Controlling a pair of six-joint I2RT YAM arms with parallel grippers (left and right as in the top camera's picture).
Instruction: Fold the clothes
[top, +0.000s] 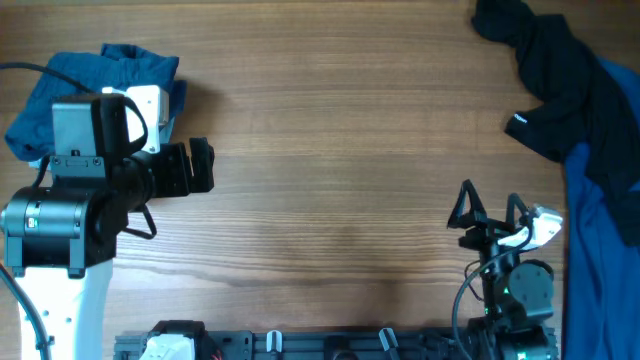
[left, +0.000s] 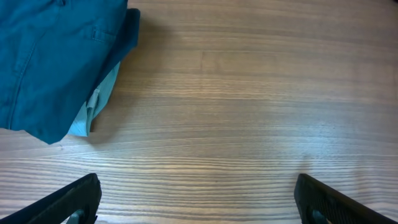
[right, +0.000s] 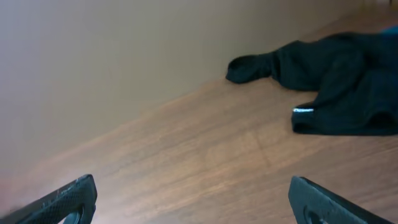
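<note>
My left arm (top: 60, 215) rises closest to the overhead lens, a bulky block at nine o'clock on the table (top: 330, 150), its forearm pointing toward three. The biggest job left lies on the far side. A bright blue piece (top: 605, 210) runs along the three o'clock edge, with its long axis going twelve to six. A black piece (top: 560, 85) sprawls above it, slanting from eleven down to five and overlapping the blue one's top.

Both lie well apart from my left side and near my right, so I judge the next pick belongs to my right gripper (top: 490, 200). The blue cloth is just beside it at three o'clock and the black at one. In the right wrist view the black piece (right: 336, 87) sits ahead at one o'clock, with bare wood in between.

The teal-blue bundle (top: 105, 75) rests at eleven o'clock of my left gripper (top: 205, 168), looking already folded, a pale lining (left: 99, 106) peeking out at its edge.

Both grippers are spread wide and hold nothing. The right one points toward twelve, low over the table.
</note>
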